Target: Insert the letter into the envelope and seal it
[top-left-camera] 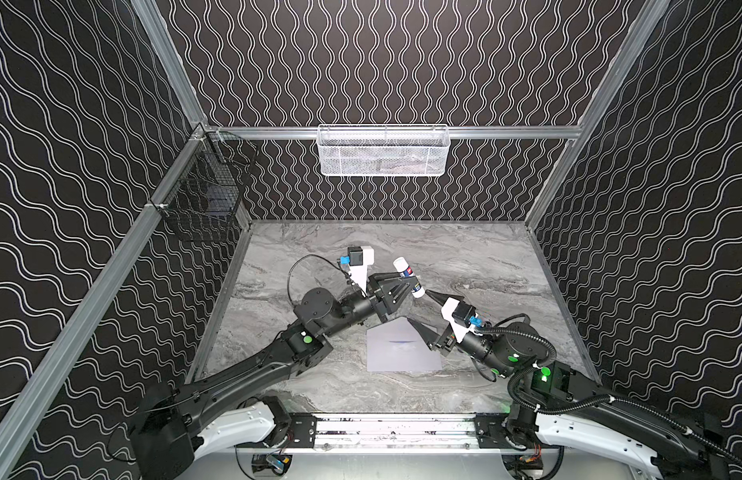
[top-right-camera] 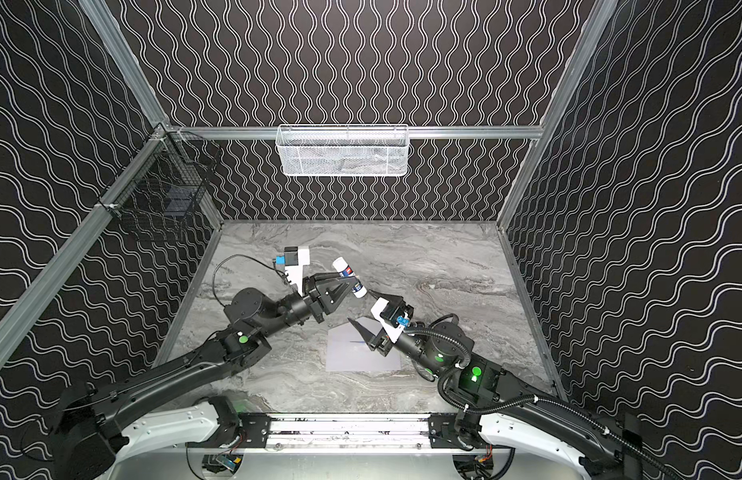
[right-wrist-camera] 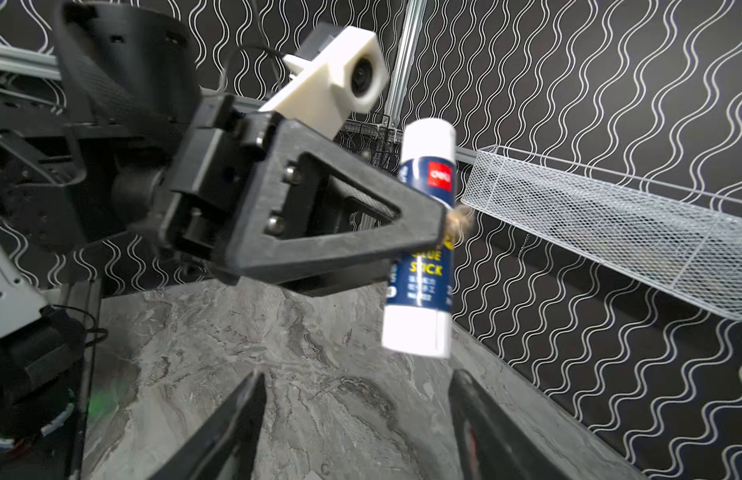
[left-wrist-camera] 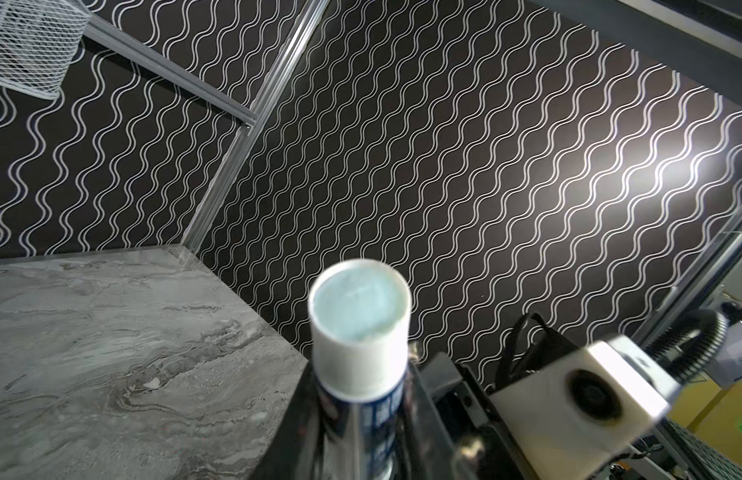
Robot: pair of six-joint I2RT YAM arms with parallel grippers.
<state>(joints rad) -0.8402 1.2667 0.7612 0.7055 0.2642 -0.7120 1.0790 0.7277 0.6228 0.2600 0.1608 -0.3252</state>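
RISK: counter (top-left-camera: 485, 257) looks slick, envelope (top-left-camera: 396, 357) lies unpinned by front-edge middle, so glue stroke may drag or crease it; right gripper (top-left-camera: 419, 306) gapes empty over its back edge, may snag flap (top-left-camera: 392, 328); left gripper (top-left-camera: 414, 284) clamps tilted stick (top-left-camera: 404, 268), may slip | AXIS: envelope flat, long axis along front edge, flap seemingly pointing back, tip hidden

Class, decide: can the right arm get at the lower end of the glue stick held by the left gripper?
Probably yes: the right gripper is open, aimed at the glue stick, whose lower end juts free past the left gripper; nothing seems to lie between.
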